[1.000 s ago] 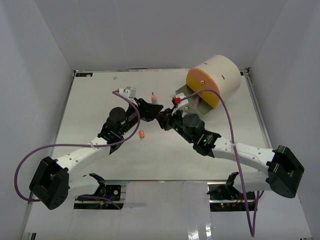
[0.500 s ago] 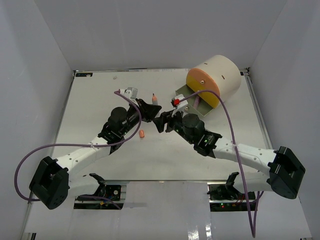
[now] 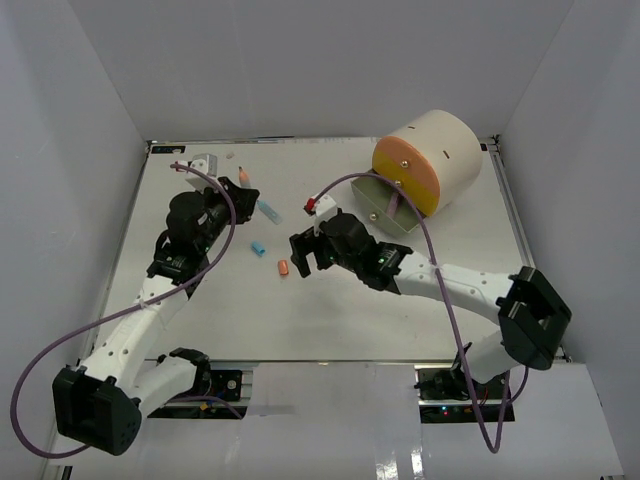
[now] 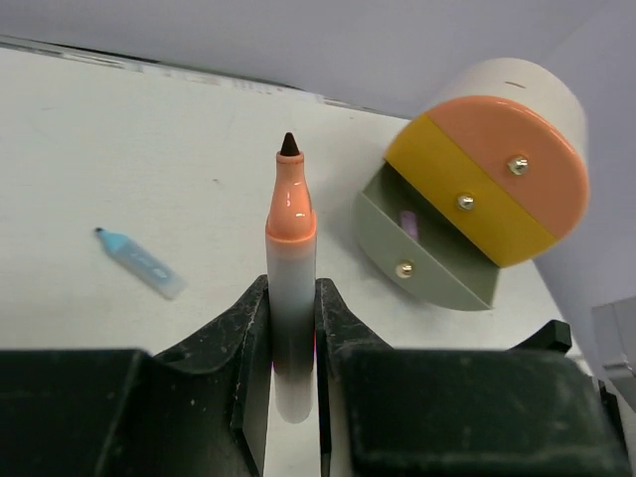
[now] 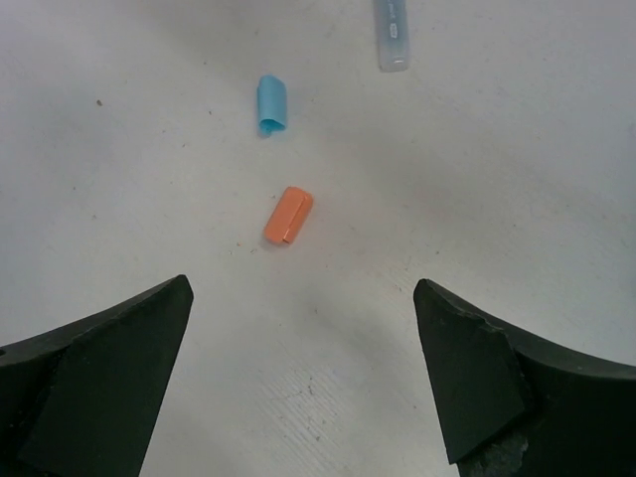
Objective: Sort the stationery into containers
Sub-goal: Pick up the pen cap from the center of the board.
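Observation:
My left gripper (image 4: 291, 328) is shut on an uncapped marker (image 4: 291, 248) with a grey barrel, an orange collar and a dark tip. In the top view that gripper (image 3: 237, 190) is at the back left, with the marker (image 3: 243, 177) pointing away. My right gripper (image 5: 303, 290) hangs open over the table with nothing between its fingers. An orange cap (image 5: 288, 216) lies just ahead of it, with a blue cap (image 5: 271, 103) beyond. The containers are drawers in a cream cylinder (image 3: 440, 145). Its grey-olive drawer (image 4: 417, 253) is pulled out, with something purple (image 4: 408, 224) inside.
A pale blue pen (image 3: 268, 208) lies between the two grippers, also seen as the pen (image 4: 139, 263) left of the held marker. The orange drawer (image 4: 517, 149) and yellow drawer (image 4: 467, 204) are shut. White walls enclose the table on three sides.
The grippers met mid-table a second ago. The left one shut on the marker and carried it back left. The right one opened and sank to the right of the caps.

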Tool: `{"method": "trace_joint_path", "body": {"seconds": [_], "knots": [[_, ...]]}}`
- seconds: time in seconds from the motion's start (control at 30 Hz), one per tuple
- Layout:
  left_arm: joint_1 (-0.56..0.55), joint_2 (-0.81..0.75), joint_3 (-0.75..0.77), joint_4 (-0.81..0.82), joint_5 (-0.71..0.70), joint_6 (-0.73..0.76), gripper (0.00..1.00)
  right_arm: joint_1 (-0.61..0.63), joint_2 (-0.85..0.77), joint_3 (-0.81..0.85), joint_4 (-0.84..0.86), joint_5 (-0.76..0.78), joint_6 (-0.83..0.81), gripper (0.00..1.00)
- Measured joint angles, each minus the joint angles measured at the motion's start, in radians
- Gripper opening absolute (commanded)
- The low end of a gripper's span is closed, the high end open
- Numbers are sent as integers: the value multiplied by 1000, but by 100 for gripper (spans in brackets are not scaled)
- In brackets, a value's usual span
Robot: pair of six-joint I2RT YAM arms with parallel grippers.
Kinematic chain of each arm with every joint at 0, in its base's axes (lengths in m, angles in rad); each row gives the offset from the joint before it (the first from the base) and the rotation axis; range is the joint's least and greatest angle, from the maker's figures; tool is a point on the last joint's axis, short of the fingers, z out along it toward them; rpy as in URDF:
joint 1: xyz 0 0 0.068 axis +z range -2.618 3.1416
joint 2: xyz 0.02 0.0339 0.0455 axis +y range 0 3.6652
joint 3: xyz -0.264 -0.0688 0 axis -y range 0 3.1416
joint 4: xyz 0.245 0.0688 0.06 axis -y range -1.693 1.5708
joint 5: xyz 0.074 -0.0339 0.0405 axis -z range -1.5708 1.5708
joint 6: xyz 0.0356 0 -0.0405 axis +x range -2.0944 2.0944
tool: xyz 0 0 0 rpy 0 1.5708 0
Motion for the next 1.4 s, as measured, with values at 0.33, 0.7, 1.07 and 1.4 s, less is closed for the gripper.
{"method": "trace_joint_path", "body": {"seconds": [0.33, 0.7, 1.07, 1.4], "knots": [[99, -153, -57, -163, -103, 154, 0, 0, 378, 410, -272, -74, 27, 77], [103, -168, -98, -204, -221, 213, 4, 2, 645, 649, -447, -73, 61, 64], [103, -174, -101, -207, -220, 222, 5, 10, 759, 736, -482, -46, 84, 54], [103, -174, -102, -207, -209, 224, 6, 13, 788, 746, -481, -15, 98, 38]]}}
